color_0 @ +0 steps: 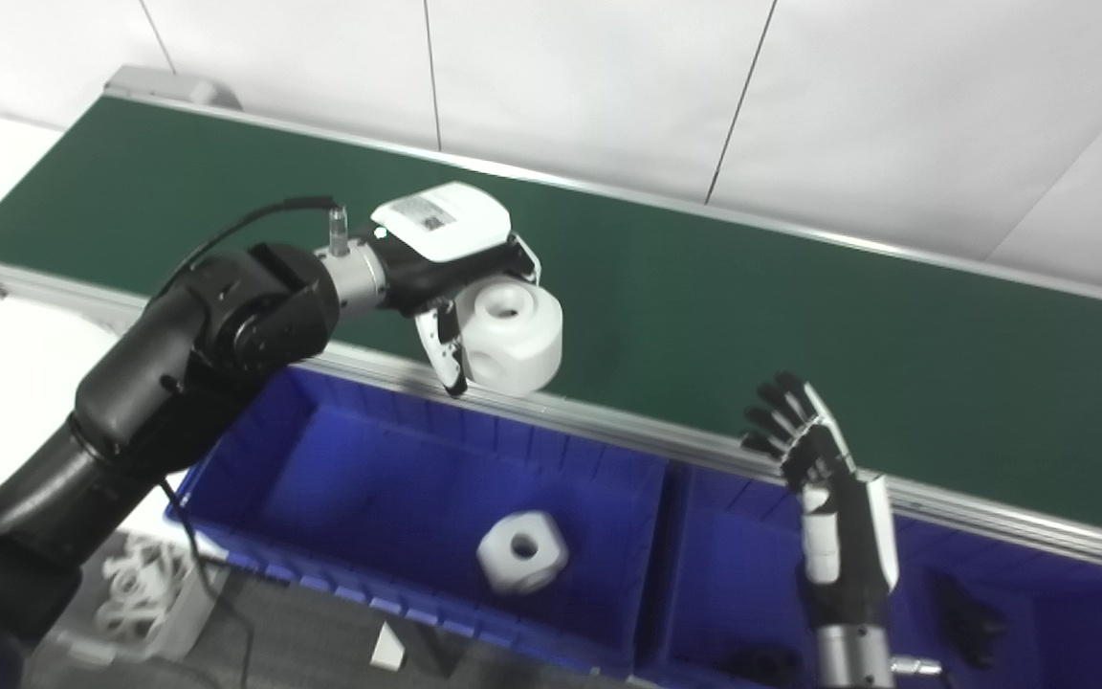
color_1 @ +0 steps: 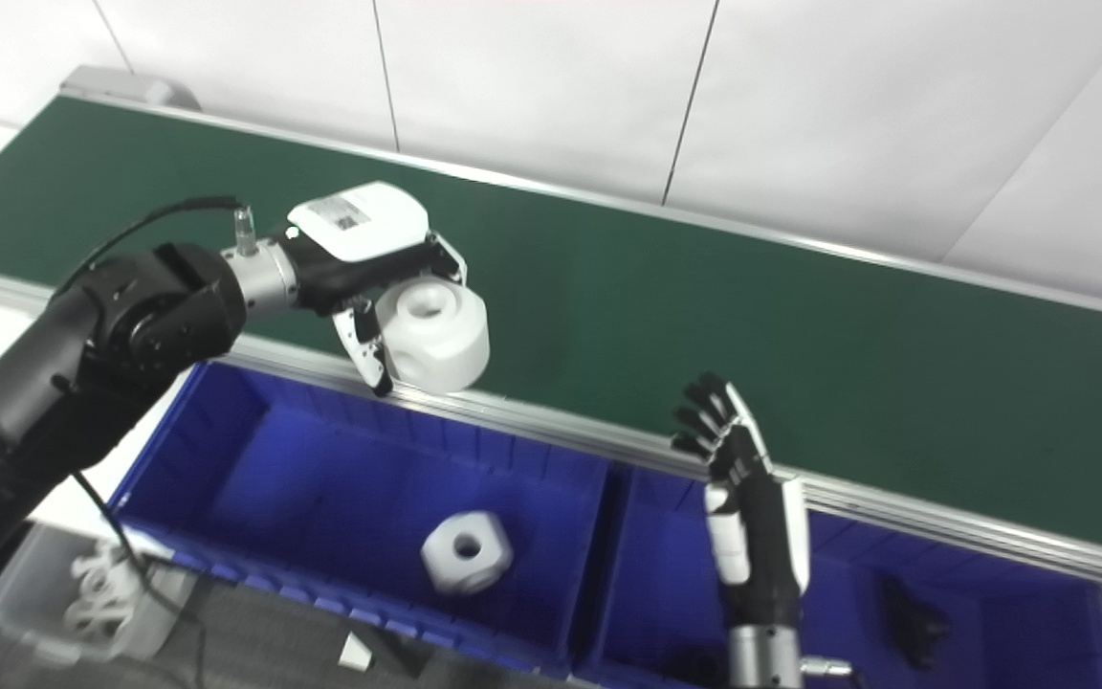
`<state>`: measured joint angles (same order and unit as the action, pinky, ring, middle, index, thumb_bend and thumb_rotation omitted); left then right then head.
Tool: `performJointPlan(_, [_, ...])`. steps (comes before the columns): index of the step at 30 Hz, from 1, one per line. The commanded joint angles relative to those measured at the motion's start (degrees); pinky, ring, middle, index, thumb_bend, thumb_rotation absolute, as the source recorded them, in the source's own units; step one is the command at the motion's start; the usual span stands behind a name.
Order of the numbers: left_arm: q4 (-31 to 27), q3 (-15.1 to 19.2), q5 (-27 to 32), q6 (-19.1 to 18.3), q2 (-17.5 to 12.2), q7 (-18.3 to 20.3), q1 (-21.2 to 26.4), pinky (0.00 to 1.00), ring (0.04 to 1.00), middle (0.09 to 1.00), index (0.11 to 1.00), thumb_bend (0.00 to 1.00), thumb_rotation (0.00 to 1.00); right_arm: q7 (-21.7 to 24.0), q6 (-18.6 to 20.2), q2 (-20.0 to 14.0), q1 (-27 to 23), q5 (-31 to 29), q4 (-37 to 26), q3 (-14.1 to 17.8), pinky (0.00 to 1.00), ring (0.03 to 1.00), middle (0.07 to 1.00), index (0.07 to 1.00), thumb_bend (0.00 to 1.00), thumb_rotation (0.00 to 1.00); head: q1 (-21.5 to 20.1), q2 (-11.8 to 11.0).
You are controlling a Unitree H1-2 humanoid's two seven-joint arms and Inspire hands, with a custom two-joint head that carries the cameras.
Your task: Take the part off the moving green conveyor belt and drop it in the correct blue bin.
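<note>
At the left of the frame the left hand [color_0: 451, 277] has its fingers wrapped around a white part [color_0: 511, 337], a chunky rounded block with a hole in its top and another in its side. The part hangs clear of the green conveyor belt [color_0: 800, 306], at the belt's near metal edge and right at the far wall of the left blue bin [color_0: 341, 469]. That position suggests the pick is done and the hand is carrying the part towards the drop. Low in the centre of the frame, on this bin's floor, lies a second white part [color_0: 522, 551] of similar look, which hints that this is the matching bin. Further right, the right hand [color_0: 824, 498] stands upright with fingers spread and holds nothing; it appears to be waiting out of the way, in front of the right blue bin [color_0: 1068, 612]. Dark pieces [color_0: 967, 617] lie in that bin, too dim to identify.
</note>
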<state>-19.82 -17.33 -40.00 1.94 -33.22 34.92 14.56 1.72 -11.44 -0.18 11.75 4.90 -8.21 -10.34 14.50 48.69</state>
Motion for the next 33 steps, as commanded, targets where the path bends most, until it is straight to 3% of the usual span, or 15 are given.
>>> performJointPlan(1, [-2.3,0.9,-0.4,1.9,-0.6,-2.2,-0.7,0.32,0.411,0.523,0.487,0.5,0.0,0.5,0.8,0.3,-1.0,-0.6,-2.4,0.2,0.72,0.809,0.856,0.887,0.84,1.0,0.3,0.3])
performJointPlan(5, [-2.6,0.1,-1.3,4.3,-0.6,-2.7,-4.0,0.32,0.405,0.528,0.483,0.5,0.0,0.5,1.3,0.2,-1.2,-0.4,-2.5,0.3,0.72,0.809,0.856,0.886,0.83,1.0,0.5,0.4])
performJointPlan(10, [-1.3,-1.4,-3.8,7.4,-0.3,-3.0,-5.9,0.27,0.369,0.47,0.529,0.5,0.0,0.3,2.0,0.5,-1.3,-0.3,-2.8,0.3,0.72,0.806,0.851,0.882,0.83,1.0,0.3,0.6])
performJointPlan(19, [8.3,-3.0,-12.5,12.1,2.5,-12.7,-8.0,0.28,0.359,0.478,0.542,0.5,0.0,0.2,2.5,1.1,-1.0,0.3,-3.4,-0.1,0.72,0.804,0.856,0.886,0.82,1.0,-0.3,0.7])
performJointPlan(33, [21.4,-3.1,-19.0,10.4,4.2,-24.6,-8.8,0.27,0.365,0.472,0.535,0.5,0.0,0.4,3.2,1.2,-0.6,-0.3,-4.4,0.0,0.72,0.804,0.855,0.887,0.82,1.0,-0.7,0.9])
